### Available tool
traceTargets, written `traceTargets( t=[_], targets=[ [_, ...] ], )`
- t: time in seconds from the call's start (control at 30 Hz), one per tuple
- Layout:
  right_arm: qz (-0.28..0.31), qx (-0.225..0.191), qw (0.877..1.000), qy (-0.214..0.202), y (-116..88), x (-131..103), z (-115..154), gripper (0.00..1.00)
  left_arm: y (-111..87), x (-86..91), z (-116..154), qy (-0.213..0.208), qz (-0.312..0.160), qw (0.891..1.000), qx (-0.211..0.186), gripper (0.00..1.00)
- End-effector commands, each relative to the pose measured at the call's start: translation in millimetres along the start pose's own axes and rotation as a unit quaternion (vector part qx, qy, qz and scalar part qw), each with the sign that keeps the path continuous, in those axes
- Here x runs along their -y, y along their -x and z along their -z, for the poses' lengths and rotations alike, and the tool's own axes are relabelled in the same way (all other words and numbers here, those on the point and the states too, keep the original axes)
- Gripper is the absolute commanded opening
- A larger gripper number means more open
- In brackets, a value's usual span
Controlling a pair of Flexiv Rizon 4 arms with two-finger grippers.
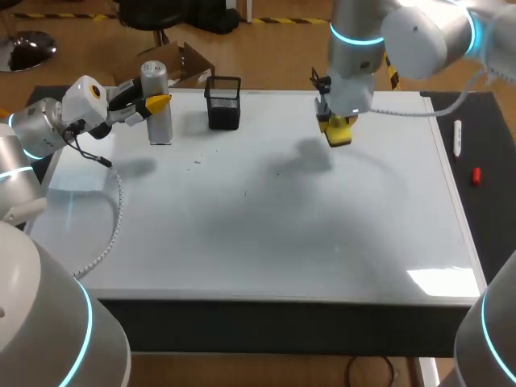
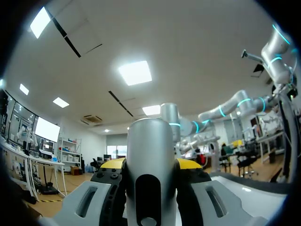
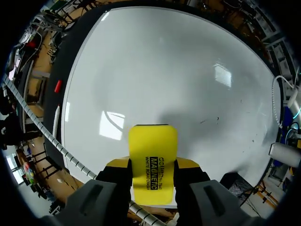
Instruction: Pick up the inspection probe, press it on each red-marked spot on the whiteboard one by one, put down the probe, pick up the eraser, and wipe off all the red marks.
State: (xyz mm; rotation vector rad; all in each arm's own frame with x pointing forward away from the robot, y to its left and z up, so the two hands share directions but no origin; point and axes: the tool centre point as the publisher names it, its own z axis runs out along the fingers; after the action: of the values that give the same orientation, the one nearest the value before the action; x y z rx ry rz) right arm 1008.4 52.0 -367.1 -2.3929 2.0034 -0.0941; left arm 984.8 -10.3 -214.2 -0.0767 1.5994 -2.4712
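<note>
1. Over the worktop, head view: your left jaws pinch the inspection probe, which stands upright at the far left of the whiteboard, beside a black mesh holder. Your right jaws pinch the eraser, apparently lifted off the board near its far edge. You see no red marks, only faint dark specks.
2. Left wrist view: the probe fills the gap between the yellow fingertips. Judge it not yet released.
3. Right wrist view: the eraser sits clamped over the whiteboard, which is bare of red. Wiping looks finished, or nearly so.
</note>
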Motion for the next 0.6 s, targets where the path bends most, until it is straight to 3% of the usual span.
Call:
traceTargets(
  t=[0.03,0.3,0.6],
  targets=[
    [0.004,-0.003,0.999,0.045,8,44,-8,0.00,-0.5,1.0,0,0.000,-0.001,1.000,0.000,0.00],
    [0.003,0.019,0.999,0.039,31,80,-14,0.00,-0.5,1.0,0,0.000,-0.001,1.000,0.000,0.00],
    [-0.023,0.030,0.998,0.042,58,103,-32,0.00,-0.5,1.0,0,0.000,-0.001,1.000,0.000,0.00]
  ],
)
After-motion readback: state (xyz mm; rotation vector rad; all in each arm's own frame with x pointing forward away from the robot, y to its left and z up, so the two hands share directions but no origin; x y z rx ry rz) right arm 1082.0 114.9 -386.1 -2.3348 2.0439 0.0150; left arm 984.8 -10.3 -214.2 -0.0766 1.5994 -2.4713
